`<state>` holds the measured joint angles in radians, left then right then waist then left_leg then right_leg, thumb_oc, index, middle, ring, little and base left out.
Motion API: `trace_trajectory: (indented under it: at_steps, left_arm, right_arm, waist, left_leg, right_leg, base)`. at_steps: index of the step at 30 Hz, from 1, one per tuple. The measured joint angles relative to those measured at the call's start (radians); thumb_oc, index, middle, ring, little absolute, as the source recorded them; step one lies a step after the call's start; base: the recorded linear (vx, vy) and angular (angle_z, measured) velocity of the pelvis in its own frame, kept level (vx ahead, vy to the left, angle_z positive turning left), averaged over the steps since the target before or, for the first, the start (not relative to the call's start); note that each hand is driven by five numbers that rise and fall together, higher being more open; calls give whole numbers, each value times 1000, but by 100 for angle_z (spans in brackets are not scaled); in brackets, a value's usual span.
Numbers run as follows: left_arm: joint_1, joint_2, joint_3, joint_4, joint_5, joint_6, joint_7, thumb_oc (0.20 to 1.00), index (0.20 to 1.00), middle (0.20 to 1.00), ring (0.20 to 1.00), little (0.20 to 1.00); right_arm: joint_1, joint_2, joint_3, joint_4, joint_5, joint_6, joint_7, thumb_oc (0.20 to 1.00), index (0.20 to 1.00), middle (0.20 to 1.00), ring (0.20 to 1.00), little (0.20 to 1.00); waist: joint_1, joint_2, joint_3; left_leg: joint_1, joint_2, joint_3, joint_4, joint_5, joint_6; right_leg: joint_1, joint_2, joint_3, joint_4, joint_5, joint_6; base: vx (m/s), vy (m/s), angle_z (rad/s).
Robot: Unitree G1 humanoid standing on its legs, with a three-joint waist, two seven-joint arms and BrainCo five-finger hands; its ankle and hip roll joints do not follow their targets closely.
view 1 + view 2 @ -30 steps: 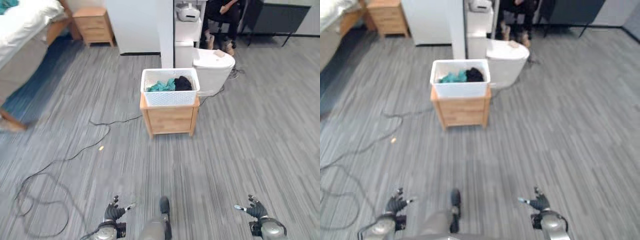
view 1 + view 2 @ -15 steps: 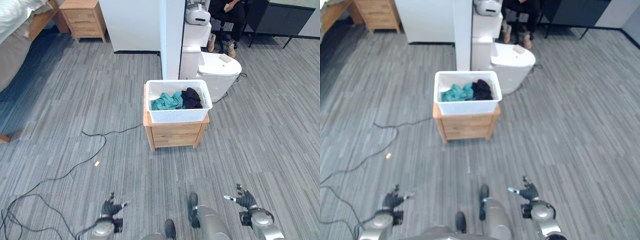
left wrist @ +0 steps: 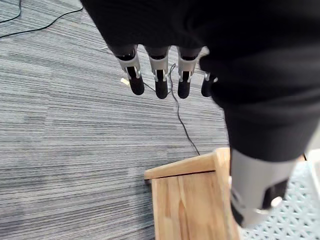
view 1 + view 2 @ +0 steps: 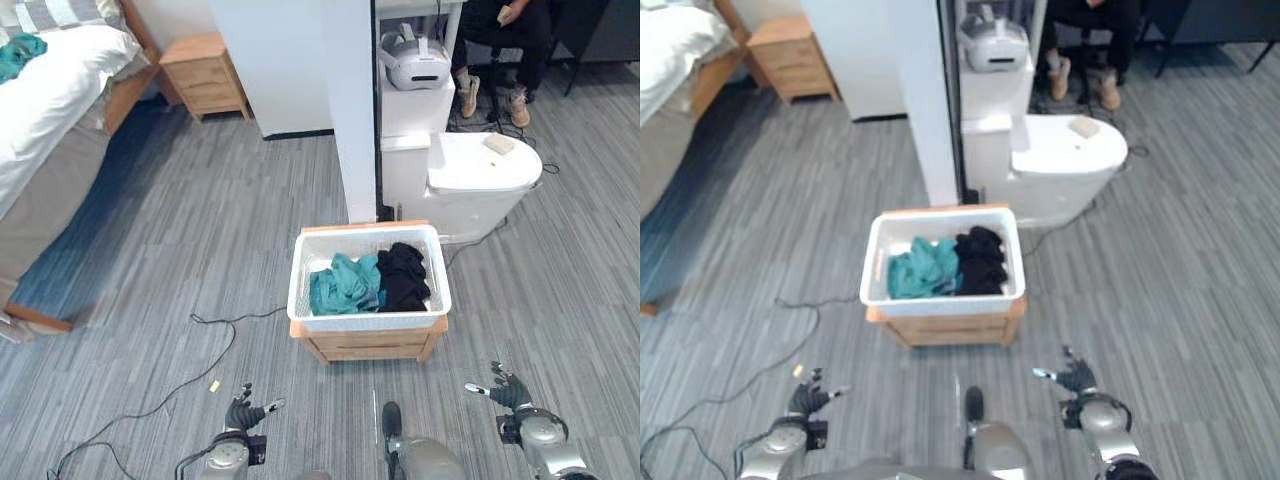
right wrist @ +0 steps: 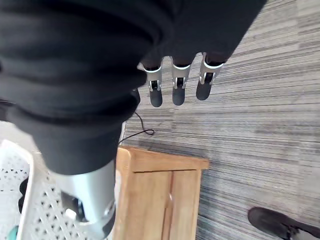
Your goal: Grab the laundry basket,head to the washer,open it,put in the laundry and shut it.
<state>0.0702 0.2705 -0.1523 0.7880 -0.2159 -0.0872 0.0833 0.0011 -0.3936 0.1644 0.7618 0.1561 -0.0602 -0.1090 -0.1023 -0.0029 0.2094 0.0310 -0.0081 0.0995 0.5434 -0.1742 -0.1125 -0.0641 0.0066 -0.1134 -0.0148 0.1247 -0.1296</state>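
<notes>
A white laundry basket [image 4: 368, 318] with teal and black clothes [image 4: 366, 281] sits on a low wooden stand [image 4: 372, 345] in the middle of the floor. Behind it stands a white round-topped toilet [image 4: 480, 185] beside a white pillar. My left hand [image 4: 244, 415] hangs low at the lower left, fingers straight, holding nothing. My right hand [image 4: 509, 394] hangs low at the lower right, also open and empty. Both hands are short of the basket, one to each side. The left wrist view shows straight fingers [image 3: 160, 82] above the stand [image 3: 190, 200]; the right wrist view shows fingers [image 5: 177, 85] and the stand [image 5: 160, 200].
A bed [image 4: 50, 110] and a wooden nightstand [image 4: 207, 72] stand at the far left. A black cable [image 4: 190, 370] trails across the grey floor left of the stand. A person's legs [image 4: 490, 70] show on a chair behind the toilet. A white headset [image 4: 420, 62] rests on a shelf.
The camera has moved forward: the basket and stand now lie closer and lower in view. Both hands stay low and open at my sides.
</notes>
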Motion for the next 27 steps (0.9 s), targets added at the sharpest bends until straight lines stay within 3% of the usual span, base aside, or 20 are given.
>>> trace_trajectory:
  at_steps: [1,3,5,6,8,12,16,17,21,27]
  left_arm:
    - [-8,3,-2,-1,0,-1,0,1000,1000,1000,1000,1000]
    - [-13,8,-2,-9,0,-1,-1,1000,1000,1000,1000,1000]
    - [-8,12,-2,-19,0,0,-2,1000,1000,1000,1000,1000]
    - [-7,12,-1,-27,-1,-1,-1,1000,1000,1000,1000,1000]
    - [16,16,29,-22,-3,1,-1,1000,1000,1000,1000,1000]
    - [9,33,55,3,-5,1,2,1000,1000,1000,1000,1000]
    - [12,61,82,-9,-4,-1,12,1000,1000,1000,1000,1000]
    - [14,72,82,-20,-4,0,28,1000,1000,1000,1000,1000]
    - [21,87,80,-37,-4,-1,43,1000,1000,1000,1000,1000]
    - [-87,99,9,-78,-4,-2,103,1000,1000,1000,1000,1000]
  right_arm:
    - [-1,0,0,2,0,2,0,1000,1000,1000,1000,1000]
    - [-5,-2,-1,-1,0,-2,-3,1000,1000,1000,1000,1000]
    - [1,-5,0,-1,0,0,-10,1000,1000,1000,1000,1000]
    - [5,-9,1,1,0,4,-12,1000,1000,1000,1000,1000]
    - [28,-12,0,1,-2,13,-19,1000,1000,1000,1000,1000]
    - [48,-23,-1,-9,-23,19,-22,1000,1000,1000,1000,1000]
    - [48,-36,-1,-65,-41,20,-23,1000,1000,1000,1000,1000]
    - [31,-36,0,-91,-46,18,-23,1000,1000,1000,1000,1000]
    - [-8,-36,0,-100,-69,13,-26,1000,1000,1000,1000,1000]
    - [-156,-55,26,-115,-80,19,-83,1000,1000,1000,1000,1000]
  waist:
    - [11,-20,0]
    - [5,-28,2]
    - [2,-39,2]
    - [7,-41,6]
    - [12,-39,8]
    - [18,-36,5]
    - [29,-20,-4]
    - [32,-19,-4]
    - [39,-12,-3]
    - [51,40,11]
  left_leg:
    - [-17,-9,1,-100,-15,13]
    - [-85,-1,-2,-190,4,10]
    - [-147,-8,-8,-300,53,16]
    - [-149,-10,-10,-364,81,14]
    - [-116,-11,-26,-463,180,68]
    - [-64,-8,4,-484,200,81]
    - [5,6,0,-587,214,95]
    - [5,-5,-3,-611,228,115]
    - [4,-25,-8,-623,230,116]
    - [-120,-44,-7,-624,252,122]
  right_leg:
    - [26,-5,10,-31,5,3]
    - [42,3,-2,-35,3,8]
    - [85,12,2,-66,-23,44]
    - [90,20,7,-66,-24,43]
    - [147,55,15,-66,-51,59]
    - [168,66,15,-66,-80,48]
    - [151,70,8,-66,-80,51]
    - [139,62,12,-66,-79,64]
    - [127,39,16,-57,-88,100]
    - [-31,16,17,12,-90,123]
  base:
    - [60,-9,-31]
    - [117,-8,-35]
    - [180,34,-38]
    - [163,48,-63]
    - [185,78,-81]
    - [65,65,-23]
    - [17,35,14]
    - [0,0,0]
    - [-7,7,3]
    - [-104,4,1]
